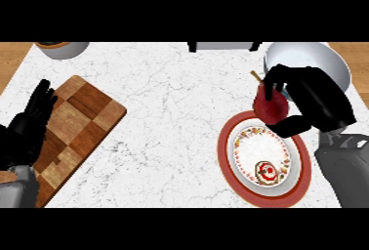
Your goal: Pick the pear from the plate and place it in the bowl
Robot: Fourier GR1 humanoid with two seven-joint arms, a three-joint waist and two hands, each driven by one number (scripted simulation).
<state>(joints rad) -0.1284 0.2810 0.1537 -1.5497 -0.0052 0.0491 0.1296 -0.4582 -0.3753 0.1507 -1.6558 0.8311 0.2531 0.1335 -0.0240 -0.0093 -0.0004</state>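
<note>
A: Pear (pixel 269 103) in your right hand (pixel 311 100), dark red with its stem pointing up and left, held above the far edge of the plate (pixel 245 171) and just short of the bowl (pixel 317 58).

B: How is your hand on it?

A: Fingers curl over the top of the fruit and the thumb wraps under it, so you have it enclosed from the right side. Part of the pear is hidden behind the hand.

B: And the bowl?

A: Pale grey, at the far right of the marble counter (pixel 173 112), partly covered by your hand and wrist. The plate, red-rimmed with a patterned white centre, sits nearer you, below the pear.

B: Your other hand?

A: Left hand (pixel 29 127) rests open at the left edge, fingers straight and pointing away from you, over the near end of the checkered wooden cutting board (pixel 79 122). It holds nothing.
</note>
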